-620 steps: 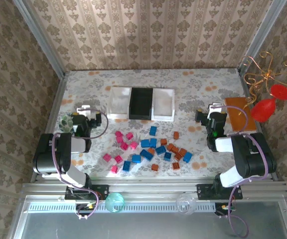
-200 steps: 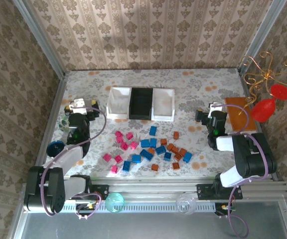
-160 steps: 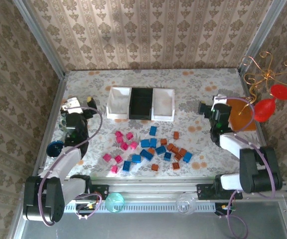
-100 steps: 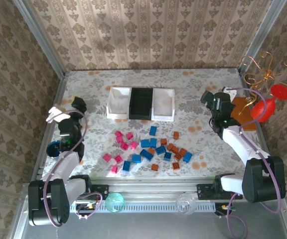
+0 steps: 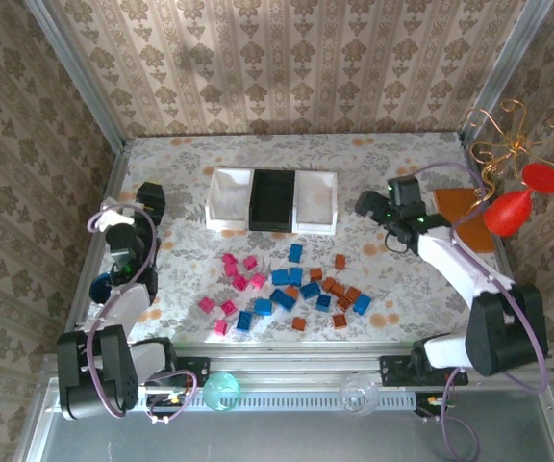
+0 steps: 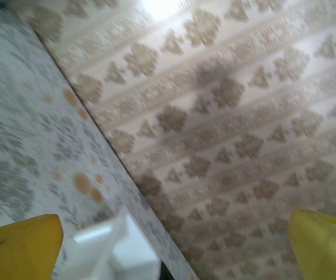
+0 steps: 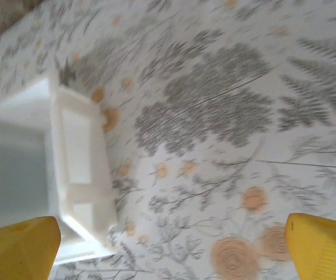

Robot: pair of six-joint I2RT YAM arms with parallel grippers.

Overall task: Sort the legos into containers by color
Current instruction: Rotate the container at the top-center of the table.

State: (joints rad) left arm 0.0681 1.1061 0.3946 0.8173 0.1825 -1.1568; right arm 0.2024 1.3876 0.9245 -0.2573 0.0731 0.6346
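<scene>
While right hand [image 5: 365, 205] hovers, containers [image 5: 221, 174] near it

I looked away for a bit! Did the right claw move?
Yes. The right gripper moved away from the orange board, toward the white tray.

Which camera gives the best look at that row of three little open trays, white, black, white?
The top external view: the white-black-white tray row shows whole. Right wrist catches one blurred white end; left wrist just a white corner.
</scene>
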